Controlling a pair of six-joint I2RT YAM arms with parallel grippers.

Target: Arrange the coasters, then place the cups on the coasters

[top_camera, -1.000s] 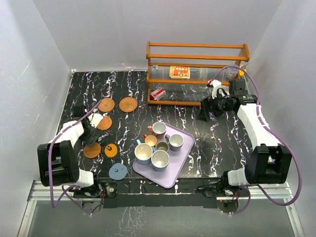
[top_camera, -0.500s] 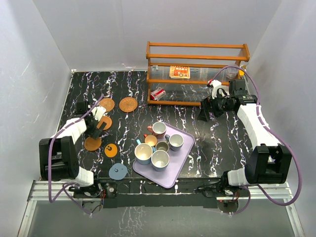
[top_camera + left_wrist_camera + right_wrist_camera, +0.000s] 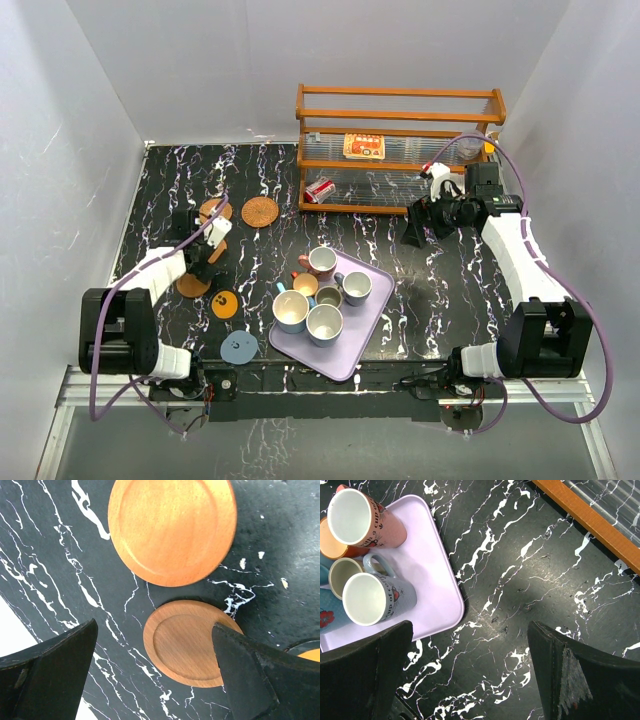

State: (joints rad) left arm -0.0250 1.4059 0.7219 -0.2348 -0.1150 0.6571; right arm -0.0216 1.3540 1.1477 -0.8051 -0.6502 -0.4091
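My left gripper is open over the left of the table. In the left wrist view it stands wide above two plain orange coasters, one ahead and one lying flat between the fingers, untouched. A woven coaster lies farther back, with a second woven one partly hidden beside it. A dotted orange coaster and a grey-blue one lie nearer. Several cups stand together on the lilac tray. Open and empty, my right gripper hovers over bare table right of the tray.
A wooden shelf rack stands at the back, with a printed packet on it and a small red-and-white can at its foot. The shelf's bottom rail runs just beyond my right gripper. White walls enclose the table.
My left arm has swung away from the near edge toward the back, its gripper now above the two plain orange coasters. The right arm has hardly moved.
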